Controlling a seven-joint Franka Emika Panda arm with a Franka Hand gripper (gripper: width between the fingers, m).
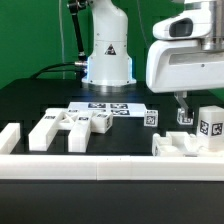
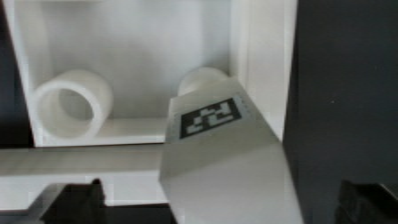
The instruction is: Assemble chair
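Observation:
The chair is in loose white tagged parts on the black table. My gripper [image 1: 184, 111] hangs at the exterior view's right, just above a low white part [image 1: 174, 146] and beside an upright tagged block [image 1: 209, 126]. In the wrist view a tagged white slab [image 2: 217, 135] lies between my dark fingers [image 2: 68, 201], with a gap on each side, so the gripper [image 2: 217, 198] is open and holds nothing. Beyond the slab is a white frame piece [image 2: 249, 50] with a round ring [image 2: 68, 106] inside it.
A larger white part [image 1: 50, 131] and small tagged cubes [image 1: 104, 121] [image 1: 150, 118] lie at the exterior view's left and middle. The marker board [image 1: 105, 107] lies before the robot base [image 1: 107, 60]. A long white border rail [image 1: 100, 170] runs along the front.

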